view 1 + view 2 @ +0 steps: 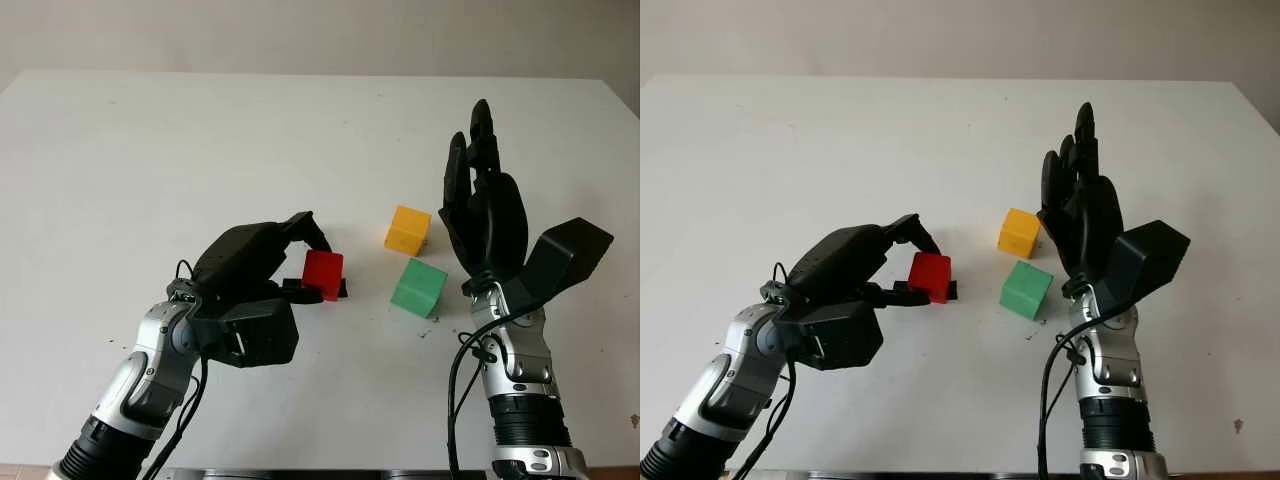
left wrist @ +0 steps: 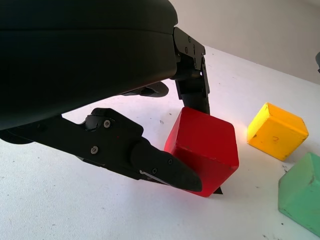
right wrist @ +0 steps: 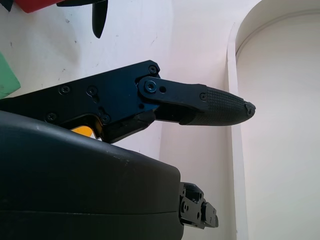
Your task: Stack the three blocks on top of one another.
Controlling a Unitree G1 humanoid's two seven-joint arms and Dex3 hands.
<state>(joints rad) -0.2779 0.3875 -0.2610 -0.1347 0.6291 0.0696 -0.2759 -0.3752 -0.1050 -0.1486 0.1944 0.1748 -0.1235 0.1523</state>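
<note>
Left hand (image 1: 300, 262) closed around the small red plastic cube (image 1: 323, 274), fingers pinching it from near and far sides, cube on the white table (image 1: 200, 140). Just right: yellow plastic cube (image 1: 408, 229) farther, green plastic cube (image 1: 419, 286) nearer. Three cubes, one of each colour, none stacked. Right hand (image 1: 482, 205) open, raised just right of those two.
</note>
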